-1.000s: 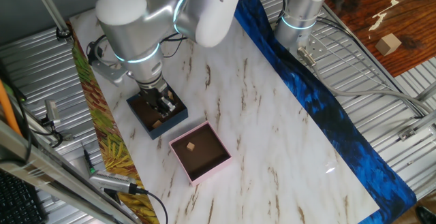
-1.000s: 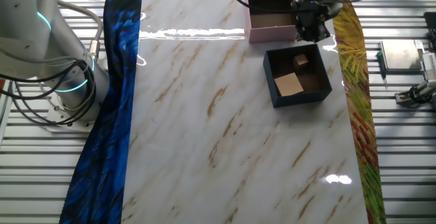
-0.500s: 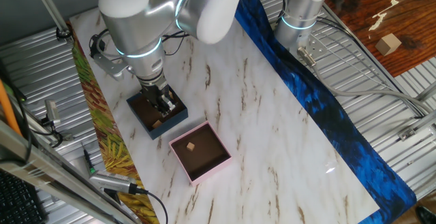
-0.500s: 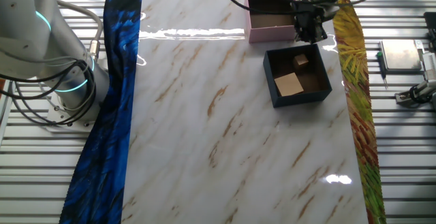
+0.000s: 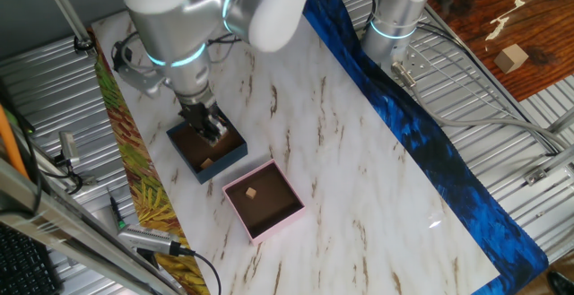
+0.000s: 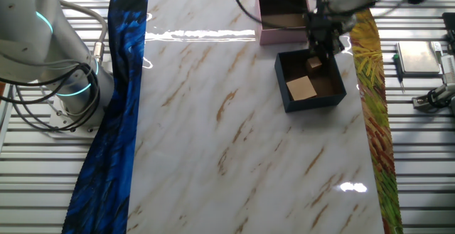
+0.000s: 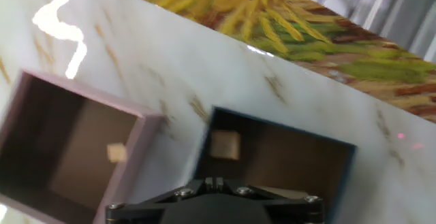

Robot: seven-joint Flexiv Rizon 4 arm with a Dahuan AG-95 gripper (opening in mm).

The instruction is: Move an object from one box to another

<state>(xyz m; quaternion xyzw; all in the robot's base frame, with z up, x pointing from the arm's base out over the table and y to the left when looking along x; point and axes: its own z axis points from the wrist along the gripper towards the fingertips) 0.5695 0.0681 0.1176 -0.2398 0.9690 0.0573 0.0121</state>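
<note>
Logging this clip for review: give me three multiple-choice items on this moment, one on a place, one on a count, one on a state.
1. The gripper is over:
A the navy box
B the pink box
C bare marble

2. Loose pieces in the navy box:
A none
B two
C four

3. The pink box is:
A empty
B holding one small cube
C overturned

Answers: 1 A, both fixed views show the hand above the navy box. 2 B, a small cube and a flat tan square lie inside. 3 B, one small cube sits on its floor.

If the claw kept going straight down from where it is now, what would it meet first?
Most likely the small wooden cube in the navy box: the claw hangs right above it. Depth is unclear, so it might meet the box's brown floor beside the cube instead.
</note>
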